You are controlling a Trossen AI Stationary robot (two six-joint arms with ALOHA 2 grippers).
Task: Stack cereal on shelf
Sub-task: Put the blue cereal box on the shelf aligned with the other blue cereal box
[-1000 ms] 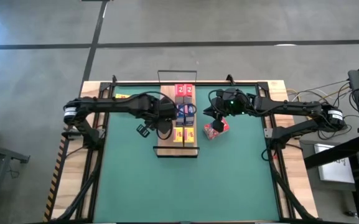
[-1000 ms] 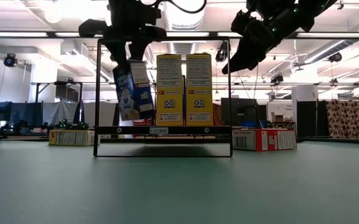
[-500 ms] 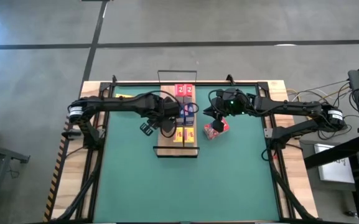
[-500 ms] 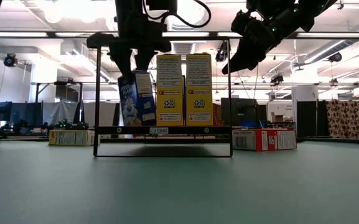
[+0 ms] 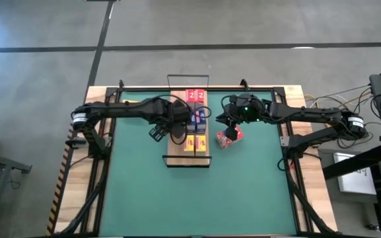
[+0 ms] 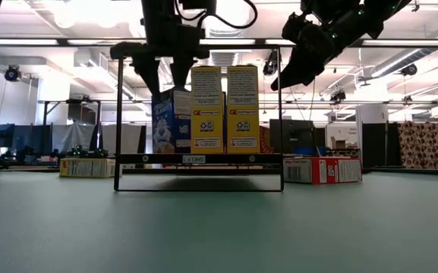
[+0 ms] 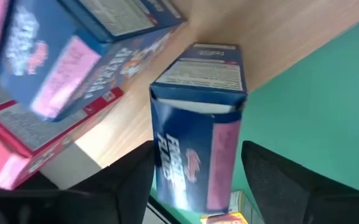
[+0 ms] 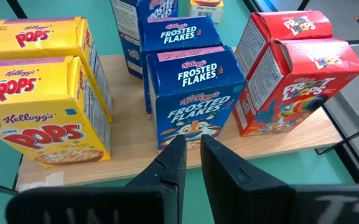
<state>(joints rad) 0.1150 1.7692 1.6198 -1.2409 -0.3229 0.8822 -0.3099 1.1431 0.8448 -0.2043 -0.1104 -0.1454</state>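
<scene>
My left claw (image 6: 164,82) hung spread just above the blue box (image 6: 171,121), gripping nothing. The box stood upright on the shelf (image 6: 203,159), at the board's nine o'clock edge, set behind the other blue boxes to keep to their row. My right claw (image 6: 279,82) waited closed and empty over the red box (image 6: 323,170) lying at the shelf's three o'clock.

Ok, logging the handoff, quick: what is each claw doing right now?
Left claw: open, fingers either side of the blue cereal box standing on the shelf.
Right claw: shut, holding nothing, raised beside the shelf.
</scene>
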